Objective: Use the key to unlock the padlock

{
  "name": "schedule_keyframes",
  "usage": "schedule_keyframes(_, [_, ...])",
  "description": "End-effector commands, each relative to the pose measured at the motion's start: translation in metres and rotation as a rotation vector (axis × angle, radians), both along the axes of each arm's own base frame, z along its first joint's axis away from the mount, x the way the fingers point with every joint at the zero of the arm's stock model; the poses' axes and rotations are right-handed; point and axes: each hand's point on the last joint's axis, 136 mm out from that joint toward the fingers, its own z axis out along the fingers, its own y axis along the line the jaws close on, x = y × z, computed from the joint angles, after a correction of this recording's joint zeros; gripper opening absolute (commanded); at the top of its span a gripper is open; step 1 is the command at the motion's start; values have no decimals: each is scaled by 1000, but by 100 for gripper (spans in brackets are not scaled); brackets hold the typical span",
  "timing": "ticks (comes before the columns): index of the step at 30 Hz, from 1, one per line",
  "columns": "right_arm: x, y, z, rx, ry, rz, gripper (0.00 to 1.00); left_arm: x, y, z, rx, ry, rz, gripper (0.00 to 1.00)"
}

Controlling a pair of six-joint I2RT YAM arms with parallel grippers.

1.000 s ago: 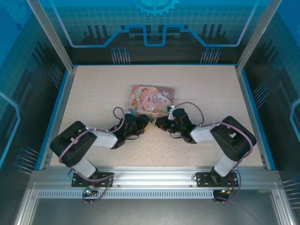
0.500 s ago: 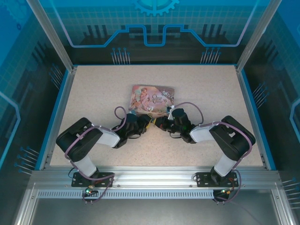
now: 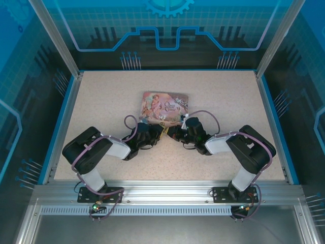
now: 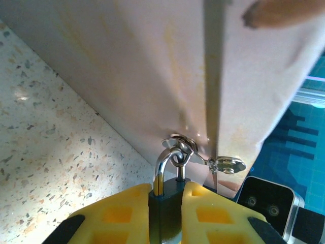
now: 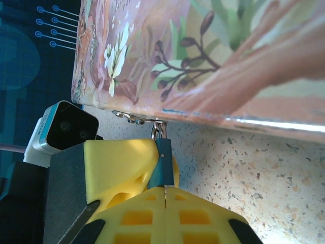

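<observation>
Two grippers meet at the tin's [image 3: 165, 105] near edge. Left gripper [image 4: 166, 187] is clamped on the padlock [image 4: 165, 208], whose shackle is hooked through the tin's latch. Right gripper [image 5: 165, 195] has its fingers pressed together on the side away from the tin; can't tell if they hold a key. Likely the insertion step. Next: the right gripper opens, then closes again.

The worktop [image 3: 101, 96] is a pale, speckled slab edged in blue along its left, right and far sides. A pink decorated tin [image 3: 165, 105] lies flat on it near the middle, its pictured lid facing up.
</observation>
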Motion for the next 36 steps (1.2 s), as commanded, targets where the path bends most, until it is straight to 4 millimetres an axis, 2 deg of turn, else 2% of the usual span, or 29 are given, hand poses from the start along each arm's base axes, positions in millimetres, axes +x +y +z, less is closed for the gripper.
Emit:
schedule_keyframes(1, [-2, 3, 3, -19, -26, 25, 7, 6, -8, 23, -45, -57, -2, 4])
schedule_keyframes(3, [-3, -1, 4, -42, -47, 34, 12, 6, -8, 24, -45, -61, 0, 0])
schedule_keyframes(5, [-5, -5, 5, -85, -80, 53, 21, 6, -7, 25, -43, -62, 0, 0])
schedule_keyframes(10, [-12, -30, 7, -292, -184, 127, 36, 6, -8, 29, -32, -68, -9, 0])
schedule_keyframes(14, [-18, -53, 19, -546, -394, 247, 44, 4, -8, 33, -17, -67, -23, 0])
schedule_keyframes(19, [-21, -60, 33, -831, -688, 414, 48, 2, -9, 37, -25, -60, -42, 0])
schedule_keyframes(23, [-23, -53, 47, -961, -863, 473, 52, 0, -8, 36, -34, -50, -43, 0])
schedule_keyframes(26, [-26, -40, 52, -1022, -963, 519, 52, -1, -5, 37, -32, -47, -41, 0])
schedule_keyframes(33, [-32, -10, 32, -1194, -1093, 677, 51, 0, 0, 42, -47, -44, -41, 0])
schedule_keyframes(36, [-31, 1, 33, -1229, -1153, 688, 50, 0, 2, 42, -50, -39, -41, 0])
